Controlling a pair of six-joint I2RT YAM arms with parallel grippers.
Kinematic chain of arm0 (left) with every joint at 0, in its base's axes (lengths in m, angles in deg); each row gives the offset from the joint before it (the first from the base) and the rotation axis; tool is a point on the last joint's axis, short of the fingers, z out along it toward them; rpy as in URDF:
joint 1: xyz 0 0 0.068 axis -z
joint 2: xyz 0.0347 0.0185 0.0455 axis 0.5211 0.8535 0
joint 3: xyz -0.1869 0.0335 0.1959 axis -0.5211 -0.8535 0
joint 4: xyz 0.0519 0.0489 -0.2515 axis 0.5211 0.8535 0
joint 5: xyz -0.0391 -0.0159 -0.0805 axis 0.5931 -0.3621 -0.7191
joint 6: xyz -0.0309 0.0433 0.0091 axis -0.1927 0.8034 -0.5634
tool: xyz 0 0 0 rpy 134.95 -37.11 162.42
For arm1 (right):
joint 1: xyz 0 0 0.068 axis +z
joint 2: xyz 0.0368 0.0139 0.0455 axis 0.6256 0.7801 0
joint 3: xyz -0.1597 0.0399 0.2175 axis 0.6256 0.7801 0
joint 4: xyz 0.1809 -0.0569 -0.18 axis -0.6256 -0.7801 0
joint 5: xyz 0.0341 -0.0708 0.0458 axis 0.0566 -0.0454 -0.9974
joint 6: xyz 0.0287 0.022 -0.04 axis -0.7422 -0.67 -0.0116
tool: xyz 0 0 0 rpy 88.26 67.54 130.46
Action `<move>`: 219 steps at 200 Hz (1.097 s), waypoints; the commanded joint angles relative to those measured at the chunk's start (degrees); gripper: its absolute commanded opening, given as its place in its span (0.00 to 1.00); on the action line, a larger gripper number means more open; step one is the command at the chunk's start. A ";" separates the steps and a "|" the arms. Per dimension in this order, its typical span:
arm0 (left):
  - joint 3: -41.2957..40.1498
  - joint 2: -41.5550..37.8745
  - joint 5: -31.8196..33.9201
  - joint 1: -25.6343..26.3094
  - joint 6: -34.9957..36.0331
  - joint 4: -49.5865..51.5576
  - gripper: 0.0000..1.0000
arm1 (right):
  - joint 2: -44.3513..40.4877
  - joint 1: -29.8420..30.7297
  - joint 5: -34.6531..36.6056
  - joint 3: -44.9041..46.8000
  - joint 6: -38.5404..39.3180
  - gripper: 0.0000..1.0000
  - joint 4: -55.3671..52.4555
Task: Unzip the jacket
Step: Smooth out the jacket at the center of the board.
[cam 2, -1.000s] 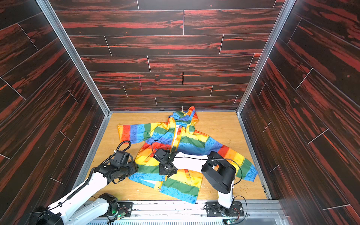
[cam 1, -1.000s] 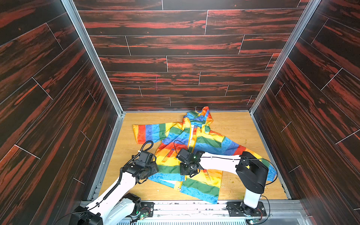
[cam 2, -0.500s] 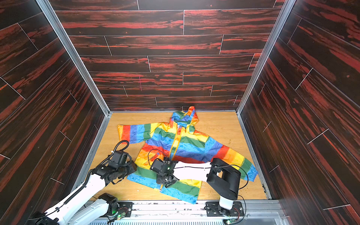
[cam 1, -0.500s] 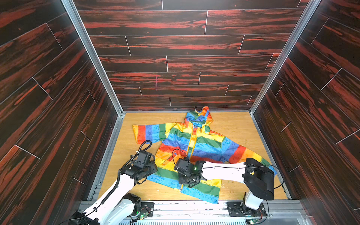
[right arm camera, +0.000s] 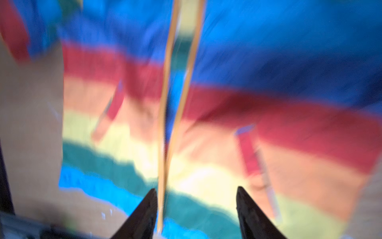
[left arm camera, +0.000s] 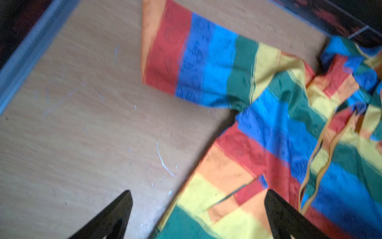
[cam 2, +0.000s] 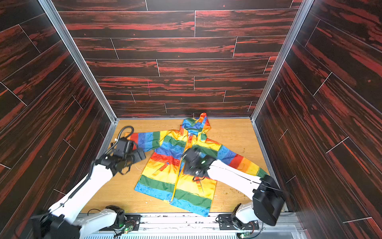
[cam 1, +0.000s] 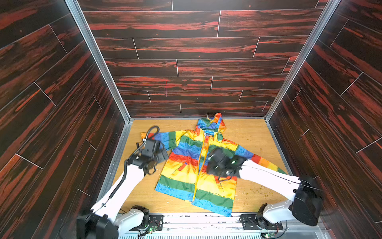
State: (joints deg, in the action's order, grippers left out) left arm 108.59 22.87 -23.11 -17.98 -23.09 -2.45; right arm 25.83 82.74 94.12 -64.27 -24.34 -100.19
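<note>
Both top views: jacket lies flat on the table, hood toward the back wall; arms blurred.
Left wrist: left gripper jaws wide apart, empty, over the jacket's side edge.
Right wrist: right gripper jaws apart, empty. Zipper halves gape, which the top views show too.

Bare worktop open at upper right beside hood, also lower-left strip by hem, in a top view. Jacket fills centre. Walls close three sides. Right arm bars lower right, lying over sleeve.
</note>
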 commanded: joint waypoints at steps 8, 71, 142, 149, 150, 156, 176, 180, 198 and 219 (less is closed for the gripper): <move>5.08 12.01 0.32 -7.84 -1.18 -3.14 0.99 | 1.13 -16.05 -5.08 0.83 16.10 0.63 1.94; 11.40 26.32 -4.84 -21.21 -12.30 -5.59 1.00 | 13.02 -26.08 -11.31 -4.84 25.83 0.63 9.34; 25.08 42.66 -13.08 -24.31 -14.55 -7.21 0.84 | 14.08 -26.17 -15.62 0.12 25.59 0.63 15.30; 25.46 43.77 -13.08 -24.29 -14.79 -7.30 0.80 | 13.63 -26.12 -15.81 0.35 25.55 0.62 15.39; 25.49 43.89 -13.07 -24.26 -14.85 -7.36 0.79 | 13.57 -26.14 -15.85 0.39 25.52 0.62 15.39; 25.52 44.61 -13.06 -24.16 -15.34 -7.67 0.77 | 13.16 -26.16 -16.06 0.65 25.46 0.62 15.48; 25.29 46.11 -13.76 -23.77 -16.13 -10.33 0.70 | 11.79 -26.10 -16.33 1.35 25.41 0.62 15.44; 25.64 46.45 -13.57 -23.65 -16.07 -10.32 0.69 | 11.46 -26.08 -16.41 1.45 25.49 0.61 15.33; 27.47 47.72 -12.50 -23.22 -15.89 -10.41 0.63 | 10.17 -26.08 -16.11 2.07 25.82 0.61 14.64; 29.95 49.00 -11.59 -22.81 -14.19 -11.22 0.39 | 8.25 -26.08 -15.69 3.37 25.87 0.60 14.11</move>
State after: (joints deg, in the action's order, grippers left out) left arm 135.34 70.56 -35.81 -41.30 -37.93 -12.66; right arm 38.12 56.60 78.78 -62.21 0.73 -85.35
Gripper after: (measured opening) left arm 0.517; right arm 0.603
